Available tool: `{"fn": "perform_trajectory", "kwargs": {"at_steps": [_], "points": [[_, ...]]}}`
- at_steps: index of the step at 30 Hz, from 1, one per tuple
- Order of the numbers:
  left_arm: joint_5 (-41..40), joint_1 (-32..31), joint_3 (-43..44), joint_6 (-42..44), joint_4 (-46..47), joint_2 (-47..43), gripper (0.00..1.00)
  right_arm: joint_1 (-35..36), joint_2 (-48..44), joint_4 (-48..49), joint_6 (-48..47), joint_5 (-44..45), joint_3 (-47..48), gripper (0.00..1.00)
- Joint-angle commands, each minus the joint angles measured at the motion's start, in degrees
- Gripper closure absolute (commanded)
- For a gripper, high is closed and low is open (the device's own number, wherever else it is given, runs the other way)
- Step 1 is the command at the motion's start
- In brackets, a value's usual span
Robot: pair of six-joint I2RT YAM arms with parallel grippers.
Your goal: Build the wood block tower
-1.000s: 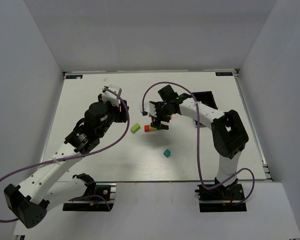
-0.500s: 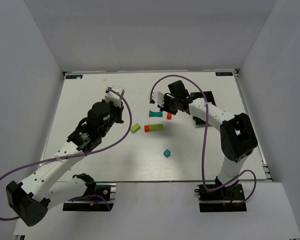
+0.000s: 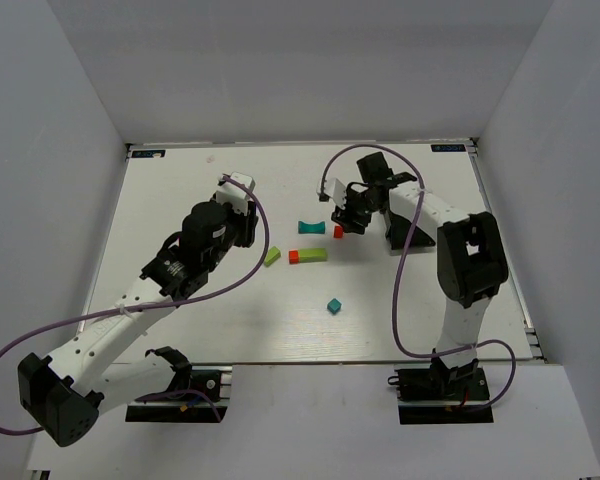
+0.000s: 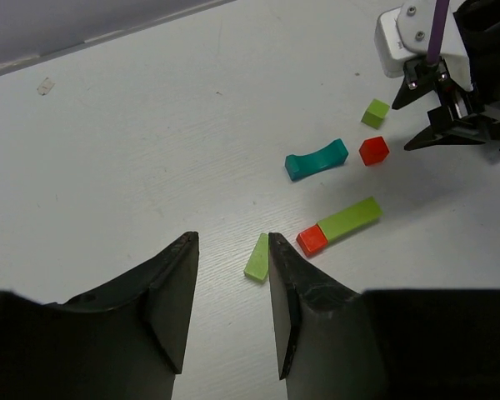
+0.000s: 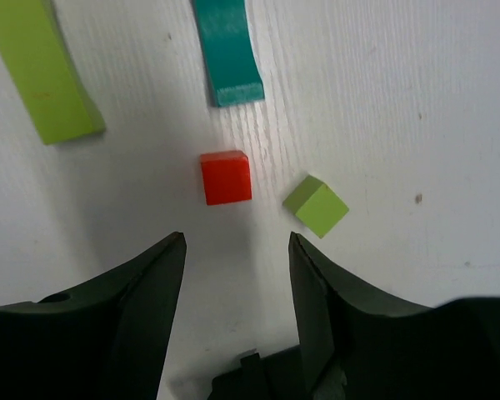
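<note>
No stack stands; the blocks lie loose on the white table. A teal arch [image 3: 312, 228] and a red cube [image 3: 338, 231] lie mid-table. A lime bar [image 3: 313, 255] with a red cube [image 3: 294, 257] at its end lies just nearer. A flat lime block [image 3: 271, 256] and a teal cube [image 3: 334, 305] lie apart. My right gripper [image 5: 236, 250] is open and empty above the table, just short of the red cube [image 5: 226, 177] and a lime cube [image 5: 316, 206]. My left gripper [image 4: 230, 250] is open and empty, and its right finger is high above the table, well clear of the flat lime block [image 4: 257, 257].
The right arm [image 3: 450, 240] reaches over the back right of the table and covers most of a black object [image 3: 394, 238]. White walls enclose the table on three sides. The right gripper [image 4: 450, 125] shows at the top right of the left wrist view.
My right gripper has pulled back and right from the red and lime bar, and the teal arch and a red cube now lie uncovered. My left gripper has crept slightly right.
</note>
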Motion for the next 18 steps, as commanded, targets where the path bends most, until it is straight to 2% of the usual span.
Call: {"fn": "perform_trajectory", "kwargs": {"at_steps": [1, 5, 11, 18], "points": [[1.2, 0.4, -0.4, 0.1, 0.8, -0.5, 0.50, 0.5, 1.3, -4.5, -4.1, -8.6, 5.3, 0.41], [1.2, 0.4, -0.4, 0.1, 0.8, -0.5, 0.50, 1.0, 4.4, -4.5, -4.3, -12.5, 7.7, 0.41], [1.2, 0.4, -0.4, 0.1, 0.8, -0.5, 0.50, 2.5, 9.7, -3.9, -3.5, -11.8, 12.2, 0.41], [1.8, 0.4, -0.4, 0.6, 0.8, -0.5, 0.49, 2.8, 12.7, -2.8, -2.5, -11.4, 15.5, 0.34]]}}
